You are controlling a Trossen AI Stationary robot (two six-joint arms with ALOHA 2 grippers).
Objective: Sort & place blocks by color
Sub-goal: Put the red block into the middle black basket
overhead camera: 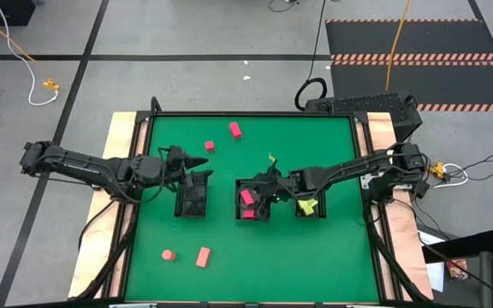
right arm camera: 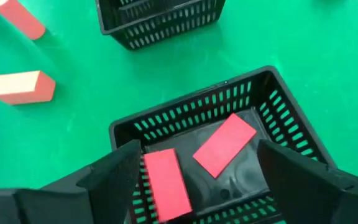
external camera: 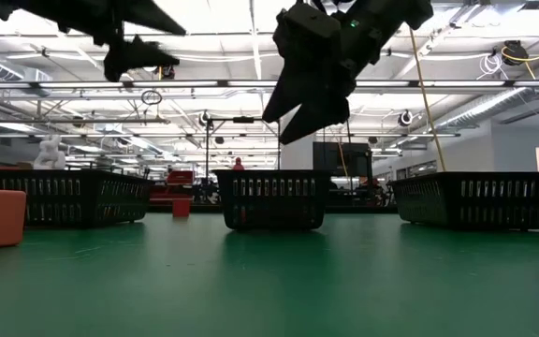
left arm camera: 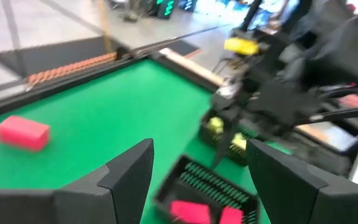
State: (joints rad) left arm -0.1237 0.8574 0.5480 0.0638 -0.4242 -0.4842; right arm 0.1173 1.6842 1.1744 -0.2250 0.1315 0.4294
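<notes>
My right gripper [right arm camera: 199,152] hangs open just above the middle black basket [overhead camera: 251,205], touching nothing. Two pink-red blocks [right arm camera: 166,183] [right arm camera: 224,144] lie on that basket's floor. Yellow-green blocks [overhead camera: 307,206] lie in the right basket. Two more pink-red blocks [overhead camera: 234,130] [overhead camera: 209,145] rest on the far part of the green table. A salmon cylinder [overhead camera: 169,254] and a salmon bar [overhead camera: 203,257] rest near the front edge. My left gripper [overhead camera: 199,162] is open in the air beyond the left basket [overhead camera: 193,198], with nothing between its fingers.
The three baskets stand in a row across the table's middle [external camera: 73,197] [external camera: 271,198] [external camera: 480,198]. Wooden strips [overhead camera: 118,197] border the green mat on both sides. Bare mat lies at the front right and the far right.
</notes>
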